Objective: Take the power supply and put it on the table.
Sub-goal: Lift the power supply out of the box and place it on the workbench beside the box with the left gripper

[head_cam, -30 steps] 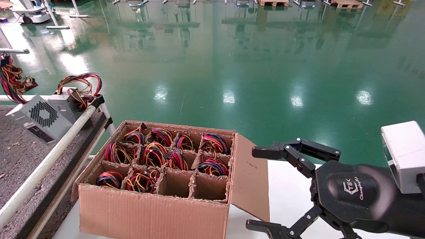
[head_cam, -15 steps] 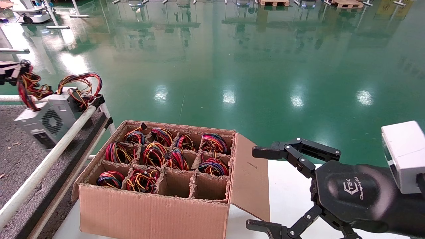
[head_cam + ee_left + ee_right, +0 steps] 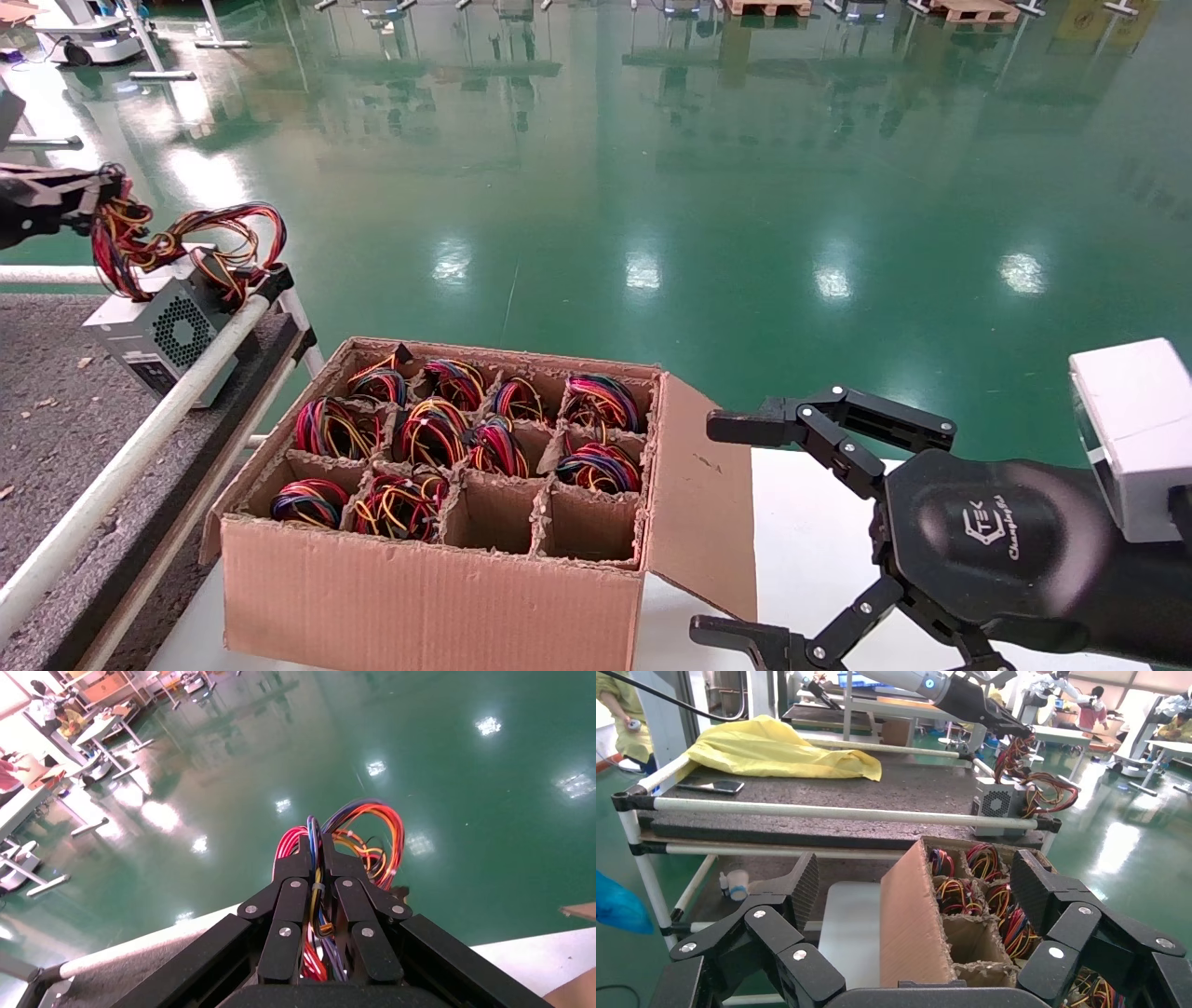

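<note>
A white tube rail [image 3: 140, 447] fences the speckled table [image 3: 47, 438], the power supply [image 3: 163, 331] crowding its corner; open surface lies beyond. The wire-filled carton [image 3: 438, 522] and its raised flap [image 3: 698, 503] block the white tabletop [image 3: 810, 550].

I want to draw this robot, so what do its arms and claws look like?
Both claws are black, built from jointed bars pinned with little silver rivets. The right gripper has a rounded black palm with white "TEK" lettering and a white boxy wrist block behind it. The left gripper has slim black fingers, on a dark arm with white higher up.
</note>
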Robot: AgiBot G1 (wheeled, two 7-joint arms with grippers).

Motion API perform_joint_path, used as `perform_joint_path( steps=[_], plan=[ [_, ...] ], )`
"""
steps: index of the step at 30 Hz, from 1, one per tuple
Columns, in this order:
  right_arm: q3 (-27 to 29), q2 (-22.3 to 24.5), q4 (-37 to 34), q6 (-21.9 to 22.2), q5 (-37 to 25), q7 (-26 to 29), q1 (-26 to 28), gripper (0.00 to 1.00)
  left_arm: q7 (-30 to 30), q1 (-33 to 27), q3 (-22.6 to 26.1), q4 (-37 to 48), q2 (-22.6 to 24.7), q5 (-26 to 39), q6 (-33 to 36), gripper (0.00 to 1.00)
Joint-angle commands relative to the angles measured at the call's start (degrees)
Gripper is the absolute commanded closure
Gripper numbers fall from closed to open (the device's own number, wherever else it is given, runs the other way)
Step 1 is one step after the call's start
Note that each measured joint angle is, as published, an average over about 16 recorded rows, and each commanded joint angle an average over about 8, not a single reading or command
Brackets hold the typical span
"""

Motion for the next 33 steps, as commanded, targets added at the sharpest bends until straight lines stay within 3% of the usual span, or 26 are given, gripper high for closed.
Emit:
perform_joint_path(
  steps=[1,11,18,19,20,33],
  plan=[
    [0.00,0.00,0.00,0.00,0.00,0.00,0.00,0.00,1.56,-0.34,-0.34,1.37,0.69,-0.74,-0.07,1.00],
    [-0.02,0.01,0.00,0.01,0.02,-0.01,0.01,0.00,8.17,-1.15,-1.42,6.67,2.56,-3.82,0.40,0.97],
    [-0.02,0.02,-0.01,0.03,0.03,-0.02,-0.01,0.00,9.99,-1.62,-1.69,8.49,3.08,-4.89,0.41,0.13],
    [-0.02,0.02,-0.01,0.03,0.04,-0.02,-0.01,0.00,10.10,-1.66,-1.71,8.64,3.12,-4.98,0.41,0.03],
    [-0.02,0.02,-0.01,0.03,0.04,-0.02,-0.01,0.00,10.07,-1.67,-1.71,8.67,3.12,-5.00,0.42,0.00],
    [-0.03,0.02,-0.01,0.03,0.04,-0.02,-0.01,0.00,9.62,-1.61,-1.65,8.05,2.93,-4.78,0.49,0.00]
  ],
)
